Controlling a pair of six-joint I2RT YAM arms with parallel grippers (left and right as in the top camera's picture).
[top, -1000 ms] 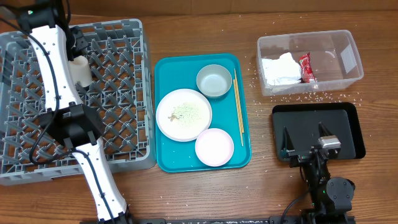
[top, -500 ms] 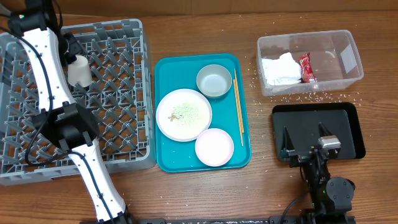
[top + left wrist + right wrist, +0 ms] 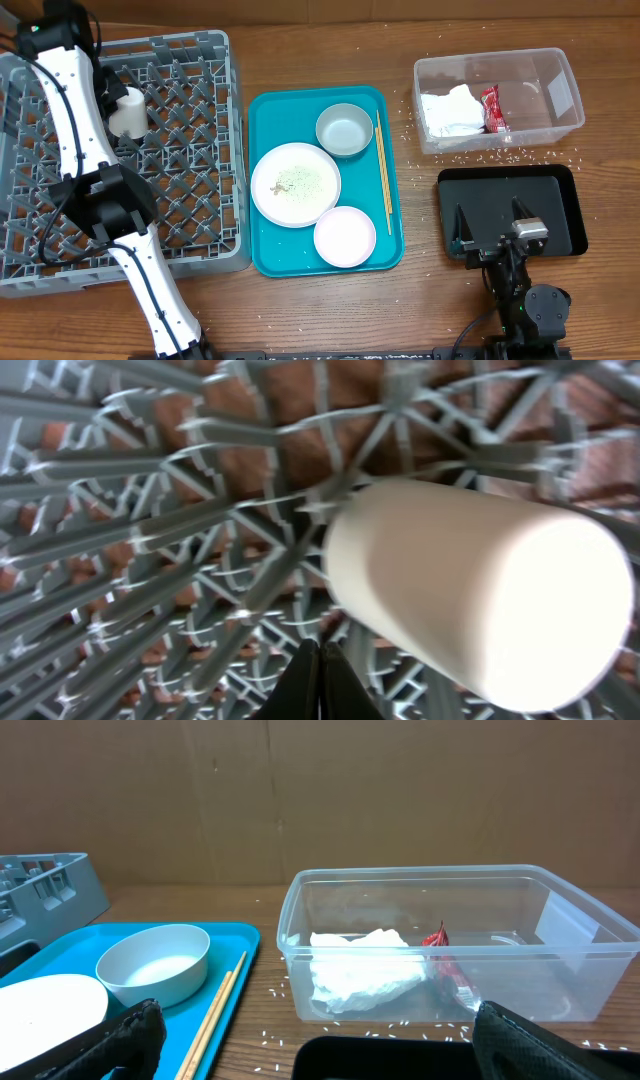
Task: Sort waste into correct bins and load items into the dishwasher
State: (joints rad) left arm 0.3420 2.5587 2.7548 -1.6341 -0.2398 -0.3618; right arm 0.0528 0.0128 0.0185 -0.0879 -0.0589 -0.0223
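**A:** Where's the small white cup (image 3: 128,110) right now?

**B:** It's in the big square grey plastic dish rack (image 3: 195,60), toward the upper-left corner in the overhead view. The left gripper (image 3: 320,652) is just beside it, fingers pressed together on nothing.

**A:** And the right gripper (image 3: 490,228)?

**B:** Spread wide and empty, over the shallow black rectangular tray (image 3: 560,185). The crumpled white paper napkin (image 3: 450,110) and small red wrapper (image 3: 491,108) are in the clear rectangular plastic tub (image 3: 565,85). Loose white rice grains (image 3: 480,155) are scattered around it. The pale round bowl (image 3: 344,130), large white plate (image 3: 295,184) and smaller white plate (image 3: 345,236) are on the teal tray (image 3: 265,110).

Smooth matt white cup (image 3: 480,590), grey plastic dish rack (image 3: 190,150), clear glossy plastic tub (image 3: 545,85).
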